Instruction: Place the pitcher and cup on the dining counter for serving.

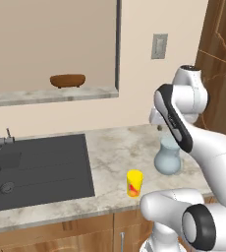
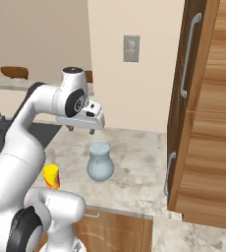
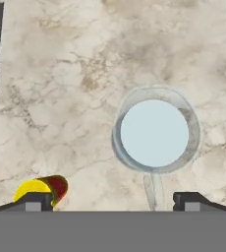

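The fingers (image 3: 113, 201) are held wide apart above the pitcher (image 3: 155, 132), with the cup (image 3: 40, 190) set nearby on the tabletop (image 3: 66, 88).

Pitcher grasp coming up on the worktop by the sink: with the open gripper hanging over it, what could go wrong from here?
1. The gripper hangs open above the pitcher, whose wide round rim sits off-centre in the hand view; a straight descent might land a finger on the rim rather than around it.
2. The cup stands close by the pitcher; a sideways correction could knock it over.
3. The glass looks smooth and bulbous, so it may slip.
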